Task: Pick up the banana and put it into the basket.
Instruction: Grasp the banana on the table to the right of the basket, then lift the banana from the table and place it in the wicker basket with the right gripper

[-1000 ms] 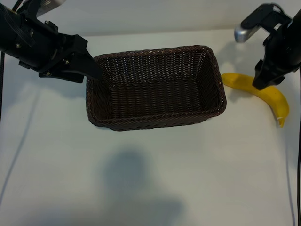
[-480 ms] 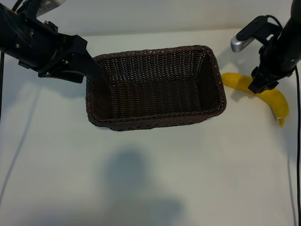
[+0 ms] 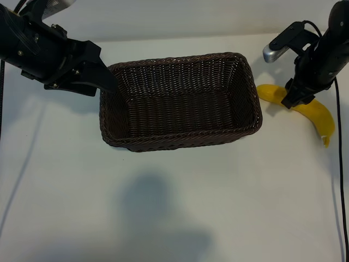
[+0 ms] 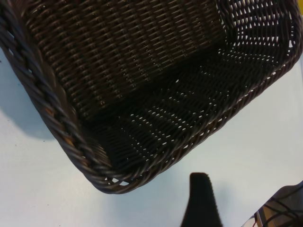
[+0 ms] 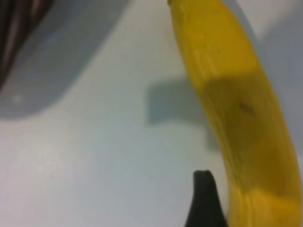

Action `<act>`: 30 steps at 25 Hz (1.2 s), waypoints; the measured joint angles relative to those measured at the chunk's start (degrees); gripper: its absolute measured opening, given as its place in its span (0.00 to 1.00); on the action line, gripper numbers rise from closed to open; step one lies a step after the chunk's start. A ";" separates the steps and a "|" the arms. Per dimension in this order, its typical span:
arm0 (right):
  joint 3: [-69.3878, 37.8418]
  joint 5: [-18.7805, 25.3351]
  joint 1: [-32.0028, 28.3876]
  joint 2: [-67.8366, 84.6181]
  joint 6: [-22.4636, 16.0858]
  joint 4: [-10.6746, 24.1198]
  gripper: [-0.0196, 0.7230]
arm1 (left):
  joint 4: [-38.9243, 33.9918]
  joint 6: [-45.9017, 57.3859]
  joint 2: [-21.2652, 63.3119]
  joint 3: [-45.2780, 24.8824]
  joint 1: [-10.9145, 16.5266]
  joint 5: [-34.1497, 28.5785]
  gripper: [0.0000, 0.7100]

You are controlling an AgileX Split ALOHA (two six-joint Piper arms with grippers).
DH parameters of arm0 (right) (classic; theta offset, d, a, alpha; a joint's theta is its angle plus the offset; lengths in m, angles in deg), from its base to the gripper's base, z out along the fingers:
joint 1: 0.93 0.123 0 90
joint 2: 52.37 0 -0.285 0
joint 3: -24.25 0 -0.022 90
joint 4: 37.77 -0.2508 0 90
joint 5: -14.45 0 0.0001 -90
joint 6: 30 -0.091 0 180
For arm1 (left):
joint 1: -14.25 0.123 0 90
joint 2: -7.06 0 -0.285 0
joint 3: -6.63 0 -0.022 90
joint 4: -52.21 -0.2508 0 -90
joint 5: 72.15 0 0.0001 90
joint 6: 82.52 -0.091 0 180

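As right claw (image 3: 292,101) lowered, nearer banana (image 3: 319,115), basket (image 3: 180,141) unmoved.

The rectangular dark brown woven wicker basket (image 3: 180,101) has a rough, ribbed weave with a faint sheen on its strands and a thicker braided rim. The curved bright yellow banana (image 3: 316,113) has smooth, matt skin with faint lengthwise ridges and a small dark fleck. The flat white table (image 3: 174,207) is smooth and matt. The black right gripper (image 3: 290,101) appears to be matt plastic; one fingertip (image 5: 204,198) is smooth-edged.
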 joint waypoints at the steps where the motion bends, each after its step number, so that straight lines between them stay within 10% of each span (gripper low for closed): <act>1: 0.00 -0.12 0.00 -0.50 0.00 0.45 0.71 | 0.00 -0.01 0.00 0.00 0.00 0.00 0.76; 20: 0.15 2.57 -0.06 -1.66 -2.39 2.32 0.59 | 0.00 -0.15 0.00 0.00 0.00 1.51 0.76; 30: 8.17 16.10 -1.70 10.01 -7.74 -0.61 0.59 | -0.05 -0.42 0.00 0.00 0.00 1.06 0.76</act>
